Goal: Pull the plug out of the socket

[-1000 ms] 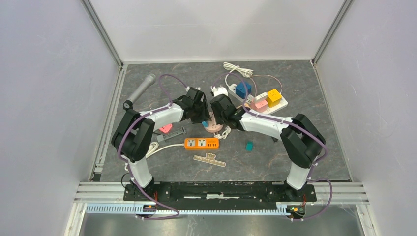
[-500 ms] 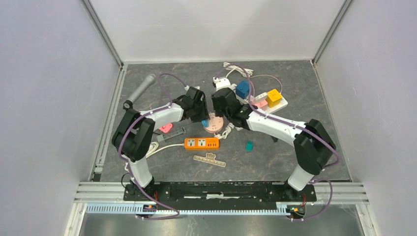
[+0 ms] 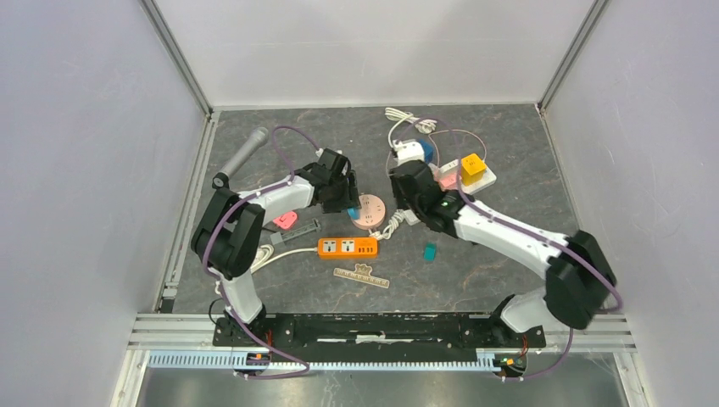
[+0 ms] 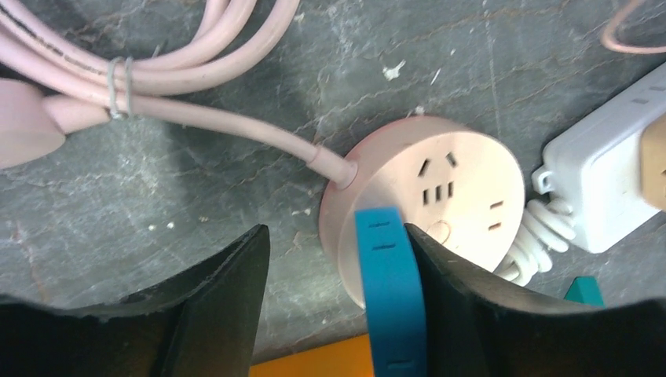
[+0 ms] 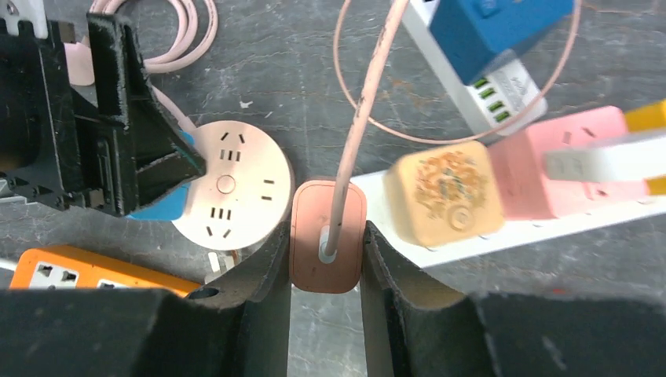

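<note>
The round pale-pink socket (image 3: 371, 209) (image 4: 448, 196) (image 5: 236, 184) lies flat on the table with all its slots bare. My right gripper (image 5: 324, 236) (image 3: 407, 188) is shut on the salmon plug (image 5: 326, 251), whose pink cord (image 5: 357, 118) runs up out of it. The plug hangs to the right of the socket, apart from it, over the end of a white strip. My left gripper (image 4: 334, 236) (image 3: 348, 199) stands open at the socket's left rim. A blue block (image 4: 389, 290) rests against its right finger; the other finger is clear of it.
Two white power strips, one with a blue (image 5: 495, 31) adapter, the other with tan (image 5: 446, 192), pink (image 5: 569, 169) and yellow adapters, lie at the back right. An orange power strip (image 3: 348, 247), a ruler (image 3: 362, 275), a teal piece (image 3: 430, 251) and a microphone (image 3: 246, 153) also lie about.
My right gripper has carried the plug up off the round socket and away to the right. The left gripper's jaws have widened while it stayed beside the socket.
</note>
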Robot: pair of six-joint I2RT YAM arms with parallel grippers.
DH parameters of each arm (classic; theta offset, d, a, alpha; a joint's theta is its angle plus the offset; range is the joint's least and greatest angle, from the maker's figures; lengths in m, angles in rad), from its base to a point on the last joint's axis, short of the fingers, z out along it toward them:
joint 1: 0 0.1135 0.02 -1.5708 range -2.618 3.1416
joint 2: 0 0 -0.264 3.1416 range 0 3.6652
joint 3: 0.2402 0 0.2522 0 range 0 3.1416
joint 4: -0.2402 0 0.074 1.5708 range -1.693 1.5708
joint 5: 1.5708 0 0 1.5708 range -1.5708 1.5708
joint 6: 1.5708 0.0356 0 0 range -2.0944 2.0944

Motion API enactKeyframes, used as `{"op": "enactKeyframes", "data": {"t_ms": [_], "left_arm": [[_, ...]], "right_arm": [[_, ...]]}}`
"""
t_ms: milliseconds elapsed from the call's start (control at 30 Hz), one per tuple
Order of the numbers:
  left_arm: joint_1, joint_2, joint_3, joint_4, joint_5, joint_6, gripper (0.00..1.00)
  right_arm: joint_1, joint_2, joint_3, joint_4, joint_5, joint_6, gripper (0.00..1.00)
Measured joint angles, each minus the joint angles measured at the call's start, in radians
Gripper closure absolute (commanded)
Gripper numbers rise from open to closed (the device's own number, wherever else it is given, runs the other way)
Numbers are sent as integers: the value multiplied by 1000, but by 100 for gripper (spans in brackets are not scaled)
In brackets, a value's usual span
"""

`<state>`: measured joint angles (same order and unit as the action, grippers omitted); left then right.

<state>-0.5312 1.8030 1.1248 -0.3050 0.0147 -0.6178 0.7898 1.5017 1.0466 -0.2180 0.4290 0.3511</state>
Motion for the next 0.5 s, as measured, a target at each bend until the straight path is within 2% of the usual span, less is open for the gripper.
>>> {"op": "enactKeyframes", "data": {"t_ms": [133, 200, 500], "left_arm": [[3, -16, 14, -73, 22, 21, 14], [3, -42, 21, -105, 34, 29, 0], [3, -259, 29, -161, 54, 47, 0]], "right_arm": [[-27, -156, -90, -1, -38, -10, 100], [-32, -213, -129, -2, -72, -16, 100], [-33, -410, -325, -34, -290, -27, 100]]}}
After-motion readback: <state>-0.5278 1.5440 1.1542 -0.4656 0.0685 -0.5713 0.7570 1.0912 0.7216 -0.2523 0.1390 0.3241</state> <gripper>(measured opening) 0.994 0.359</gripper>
